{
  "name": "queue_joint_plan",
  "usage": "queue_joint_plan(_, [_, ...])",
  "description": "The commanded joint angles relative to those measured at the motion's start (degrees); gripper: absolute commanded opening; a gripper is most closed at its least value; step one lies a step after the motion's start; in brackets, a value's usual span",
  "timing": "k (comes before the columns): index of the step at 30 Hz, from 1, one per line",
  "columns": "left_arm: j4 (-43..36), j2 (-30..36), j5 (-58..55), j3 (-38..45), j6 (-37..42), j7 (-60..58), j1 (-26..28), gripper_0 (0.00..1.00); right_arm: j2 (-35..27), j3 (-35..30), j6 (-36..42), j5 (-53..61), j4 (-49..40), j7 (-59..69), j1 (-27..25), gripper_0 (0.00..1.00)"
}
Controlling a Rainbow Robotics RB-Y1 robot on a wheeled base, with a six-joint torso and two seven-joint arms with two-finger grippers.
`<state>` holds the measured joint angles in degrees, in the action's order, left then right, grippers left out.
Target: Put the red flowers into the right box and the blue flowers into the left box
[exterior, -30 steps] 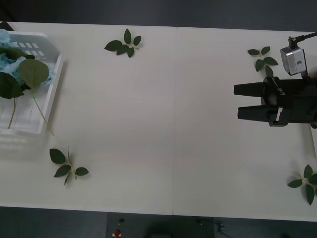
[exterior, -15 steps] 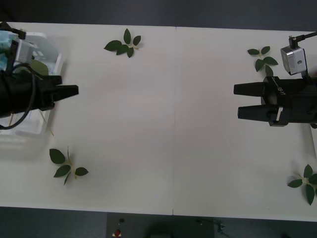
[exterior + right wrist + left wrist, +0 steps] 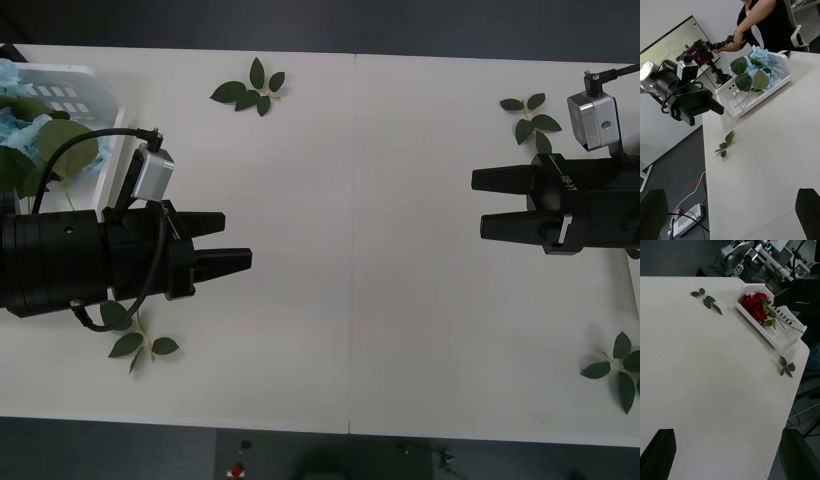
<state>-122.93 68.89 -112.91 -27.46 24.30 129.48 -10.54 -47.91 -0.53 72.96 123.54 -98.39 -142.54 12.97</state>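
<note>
Near left: loose green leaf sprig (image 3: 138,340) on the white table (image 3: 350,250). Just beyond, black left gripper (image 3: 225,243) over the table, fingers parted, holding nothing. Opposite, at right, black right gripper (image 3: 484,204), fingers likewise apart and empty. Far left: pale blue hydrangea flowers (image 3: 756,63) with large green leaves lying in the white slotted plastic basket (image 3: 780,80). Far right: deep-red roses (image 3: 755,307) bunched inside the other white box (image 3: 769,333).

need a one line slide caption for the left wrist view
Red flowers lie sorted in the right box at the table's far corner, loose leaf sprigs scattered nearby.
</note>
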Motion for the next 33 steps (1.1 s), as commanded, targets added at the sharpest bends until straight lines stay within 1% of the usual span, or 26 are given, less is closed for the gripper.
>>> queue_joint_plan(1, [-2.4, 1.8, -3.6, -3.9, -4.6, 7.5, -4.1, 0.80, 0.5, -0.1, 0.3, 0.7, -1.9, -2.0, 1.4, 1.00])
queue_joint_plan(5, [-2.4, 1.9, -7.8, -7.3, -7.2, 8.6, -6.9, 0.81, 0.5, -0.1, 0.3, 0.7, -1.9, -2.0, 1.4, 1.00])
queue_joint_plan(10, [-2.6, 1.2, -10.5, -7.3, -7.9, 8.6, -7.1, 0.80, 0.5, -0.1, 0.3, 0.7, -1.9, -2.0, 1.4, 1.00])
queue_joint_plan(16, [-3.0, 1.1, -10.8, -6.9, -7.9, 8.9, -7.0, 0.81, 0.5, -0.1, 0.3, 0.7, -1.9, -2.0, 1.4, 1.00])
queue_joint_plan(17, [-3.0, 1.1, -10.8, -6.9, -7.9, 8.9, -7.0, 0.83, 0.5, -0.1, 0.3, 0.7, -1.9, -2.0, 1.4, 1.00])
queue_joint_plan(19, [-3.0, 1.1, -10.8, -6.9, -7.9, 8.9, -7.0, 0.92, 0.5, -0.1, 0.3, 0.7, -1.9, -2.0, 1.4, 1.00])
queue_joint_plan(21, [-3.0, 1.1, -10.8, -6.9, -7.9, 8.9, -7.0, 0.94, 0.5, -0.1, 0.3, 0.7, -1.9, -2.0, 1.4, 1.00])
queue_joint_plan(33, [-3.0, 1.1, -10.8, -6.9, -7.9, 8.9, -7.0, 0.94, 0.5, -0.1, 0.3, 0.7, -1.9, -2.0, 1.4, 1.00])
